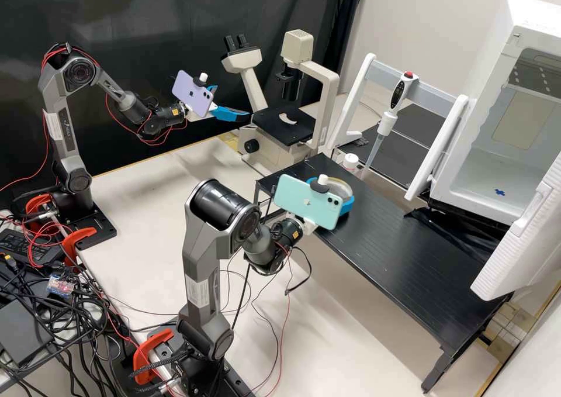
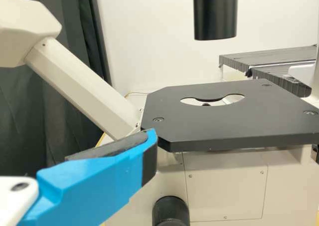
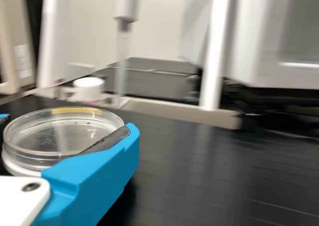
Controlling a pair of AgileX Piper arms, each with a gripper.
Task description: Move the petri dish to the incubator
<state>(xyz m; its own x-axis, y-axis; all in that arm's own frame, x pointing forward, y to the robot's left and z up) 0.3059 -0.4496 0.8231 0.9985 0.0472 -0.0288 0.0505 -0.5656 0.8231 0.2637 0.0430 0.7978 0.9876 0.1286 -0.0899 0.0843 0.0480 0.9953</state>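
Left of the microscope, the left gripper has jaws apart; right of it, the right gripper clamps the petri dish.

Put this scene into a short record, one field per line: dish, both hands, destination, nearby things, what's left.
dish: clear petri dish, gripped between the right hand's fingers
right hand: shut on the dish, by the black table
left hand: open and holding nothing, beside the microscope
destination: incubator, door open
nearby: pipette hanging on its stand; small pot with a white lid
left to do: dish not yet in the incubator
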